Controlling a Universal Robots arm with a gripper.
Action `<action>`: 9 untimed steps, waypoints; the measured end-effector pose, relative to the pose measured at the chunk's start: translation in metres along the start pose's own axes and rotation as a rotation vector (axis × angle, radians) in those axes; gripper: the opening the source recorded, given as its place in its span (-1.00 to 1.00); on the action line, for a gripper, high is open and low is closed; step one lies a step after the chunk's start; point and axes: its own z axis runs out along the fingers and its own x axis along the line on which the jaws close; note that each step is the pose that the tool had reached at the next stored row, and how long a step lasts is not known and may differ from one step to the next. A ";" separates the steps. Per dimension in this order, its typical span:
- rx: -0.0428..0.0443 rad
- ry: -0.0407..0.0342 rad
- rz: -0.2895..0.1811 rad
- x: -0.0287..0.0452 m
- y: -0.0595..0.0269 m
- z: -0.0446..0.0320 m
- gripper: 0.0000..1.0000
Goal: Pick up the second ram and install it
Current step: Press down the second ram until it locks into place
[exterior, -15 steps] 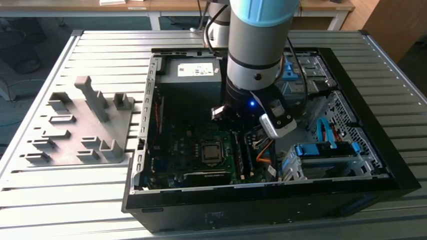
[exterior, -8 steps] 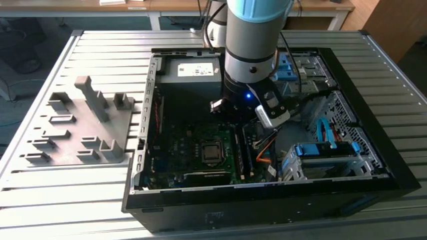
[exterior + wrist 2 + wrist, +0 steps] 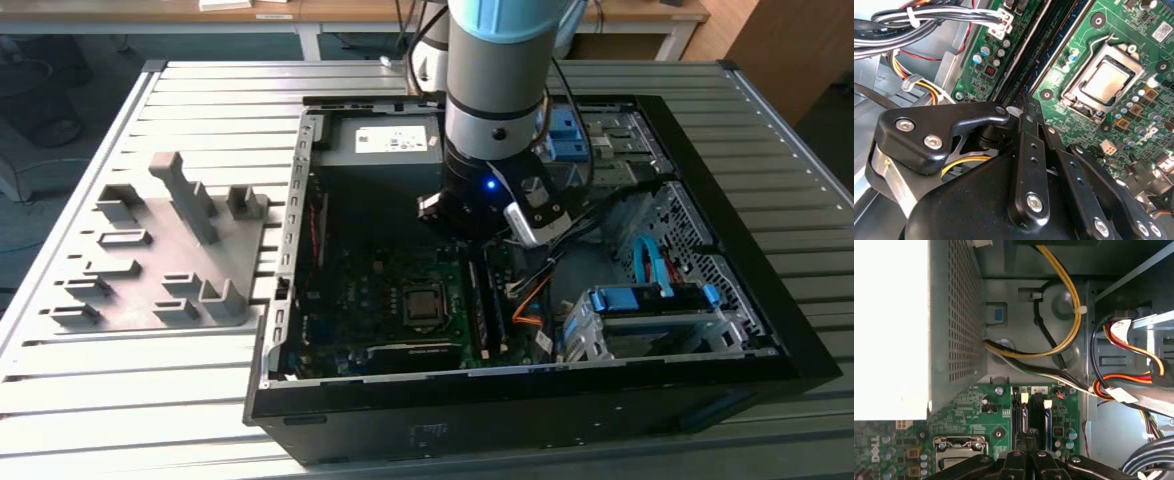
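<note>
My gripper (image 3: 470,250) is down inside the open computer case (image 3: 694,380), over the memory slots of the green motherboard (image 3: 354,290). In the second wrist view the two black fingers (image 3: 1029,145) are pressed close together, their tips (image 3: 1026,100) on the thin dark edge of the second ram (image 3: 1046,47). The ram stands in line with the slots beside the processor socket (image 3: 1106,82). In the first wrist view the gripper (image 3: 1028,442) sits at the slots (image 3: 1035,415) with white end latches. From the exterior view the ram (image 3: 483,305) runs toward the power supply.
A grey slotted holder block (image 3: 160,250) lies on the table at the exterior view's left. Bundled cables (image 3: 1064,335) and the perforated power supply (image 3: 956,325) stand close behind the slots. Blue drive brackets (image 3: 654,300) fill the case's right side.
</note>
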 end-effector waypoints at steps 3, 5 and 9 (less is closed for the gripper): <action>0.0005 0.0001 -0.001 0.0002 0.0008 0.0027 -0.80; 0.0012 0.0002 -0.002 0.0003 0.0014 0.0043 -0.80; 0.0023 0.0004 -0.005 0.0005 0.0035 0.0082 -0.80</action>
